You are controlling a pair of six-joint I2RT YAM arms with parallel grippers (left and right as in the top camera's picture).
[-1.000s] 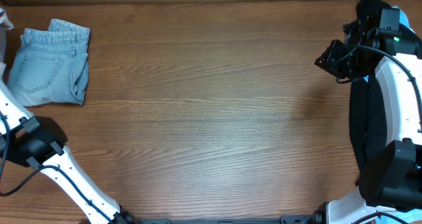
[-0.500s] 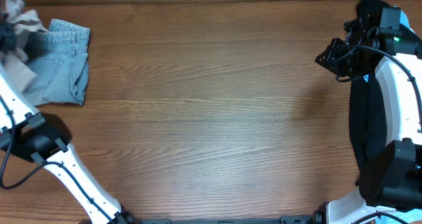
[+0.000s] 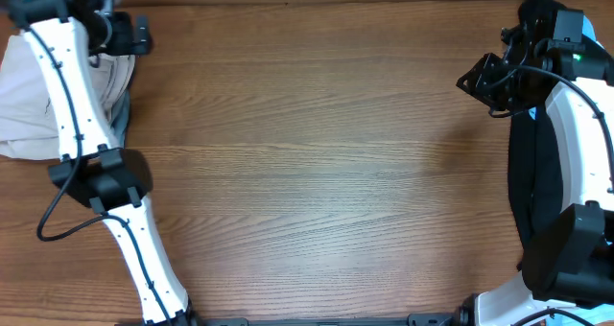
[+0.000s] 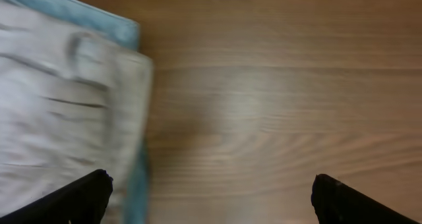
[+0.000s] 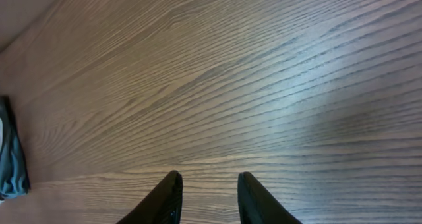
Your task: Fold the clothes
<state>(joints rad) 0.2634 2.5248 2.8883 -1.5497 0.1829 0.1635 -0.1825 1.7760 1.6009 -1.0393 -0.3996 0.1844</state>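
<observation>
The pale beige shorts (image 3: 24, 96) lie in a loose heap at the table's far left, on top of the light-blue denim shorts. In the left wrist view the beige cloth (image 4: 59, 99) fills the left side, with a strip of denim (image 4: 125, 29) showing along its edge. My left gripper (image 3: 139, 36) hovers at the heap's upper right corner. Its jaws (image 4: 211, 197) stand wide open over bare wood, holding nothing. Far off at the upper right my right gripper (image 3: 470, 81) hangs above the table. Its fingers (image 5: 208, 191) are a little apart with nothing between them.
The wooden table (image 3: 317, 163) stretches between the two arms. The left arm's white links (image 3: 72, 96) cross over the heap. A blue-grey cloth edge (image 5: 12, 161) shows at the far left of the right wrist view.
The left arm swung right and somewhat down over the denim shorts with the beige shorts, then its jaws opened wide and the beige shorts dropped onto the denim. The right gripper's fingers parted slightly.
</observation>
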